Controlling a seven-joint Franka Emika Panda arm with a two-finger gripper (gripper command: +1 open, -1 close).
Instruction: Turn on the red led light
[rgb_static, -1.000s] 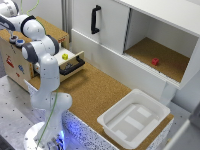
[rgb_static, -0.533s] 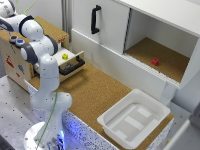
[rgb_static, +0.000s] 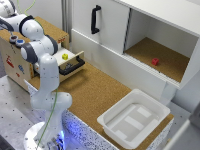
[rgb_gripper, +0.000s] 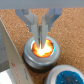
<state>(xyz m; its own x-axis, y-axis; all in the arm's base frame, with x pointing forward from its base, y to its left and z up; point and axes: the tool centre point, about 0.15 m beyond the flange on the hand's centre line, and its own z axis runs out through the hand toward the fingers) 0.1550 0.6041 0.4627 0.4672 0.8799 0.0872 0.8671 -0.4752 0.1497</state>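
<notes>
In the wrist view the red led light (rgb_gripper: 48, 52) is a round lamp in a silver-grey ring, set in the cork-topped wooden box (rgb_gripper: 15, 15). Its centre glows bright orange. My gripper (rgb_gripper: 40, 42) is shut, and its fingertips come together right on the glowing centre. The matching blue-centred round lamp (rgb_gripper: 67, 76) sits just beside it, untouched. In the exterior view the arm (rgb_static: 42, 55) reaches over the wooden box (rgb_static: 50, 29) at the view's left. The two lamps are visible there beside the arm.
An open drawer (rgb_static: 75, 64) on the box holds a small yellow object (rgb_static: 65, 56). A white tray (rgb_static: 132, 117) stands on the cork table at the front right. A small red cube (rgb_static: 155, 62) lies in the open white cabinet, which has a black handle (rgb_static: 94, 20).
</notes>
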